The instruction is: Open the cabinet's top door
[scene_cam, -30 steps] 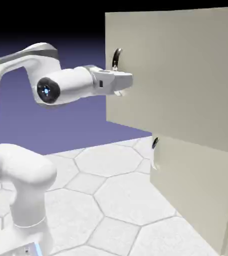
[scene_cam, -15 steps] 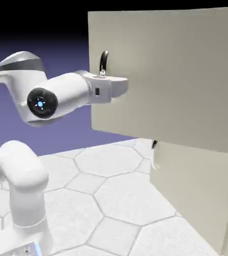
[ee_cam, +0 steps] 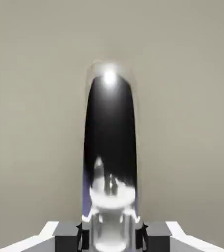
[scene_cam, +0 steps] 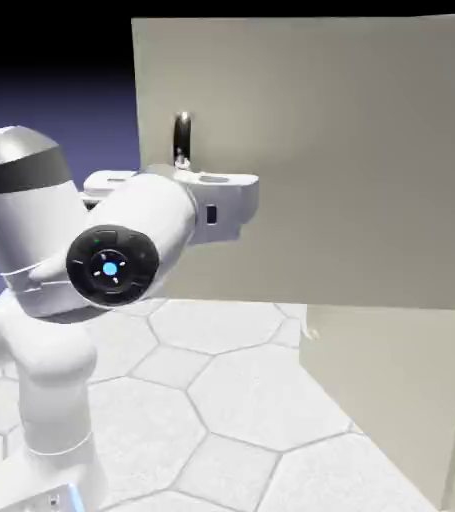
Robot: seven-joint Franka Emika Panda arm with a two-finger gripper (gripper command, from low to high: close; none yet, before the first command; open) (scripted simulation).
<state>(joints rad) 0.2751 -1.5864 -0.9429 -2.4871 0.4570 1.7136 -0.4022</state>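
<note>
Gripper [ee_cam: 112, 235] is clenched on the top door's handle [ee_cam: 110, 147]: in the hand view the dark shiny loop fills the centre of the frame, running from the upper quarter down to the bottom edge, where it sits squeezed between the two grey fingertips [ee_cam: 66, 232]. Jaws nearly together with only the thin loop between them, so that reads as a firm hold, not a hover. In the exterior view the handle [scene_cam: 182, 140] pokes up above the hand in the upper left-centre, near the free left edge of the top door [scene_cam: 321, 160]. The door panel takes up most of the upper right of that frame and stands swung out from the cabinet [scene_cam: 401, 400], whose body sits lower right. The panel's lower edge overhangs the shorter lower door, which sits flush and closed. Gripping at the handle makes sense because it is far from the hinge side, giving the most leverage. The arm [scene_cam: 111, 260] is folded close in the left half of the frame, wrist roughly level and facing the panel, probably so the hand can follow the door's arc. Judged progress: door well open, task mostly done. The risk is the thin loop slipping out of the pinch if the wrist doesn't turn with the panel.
</note>
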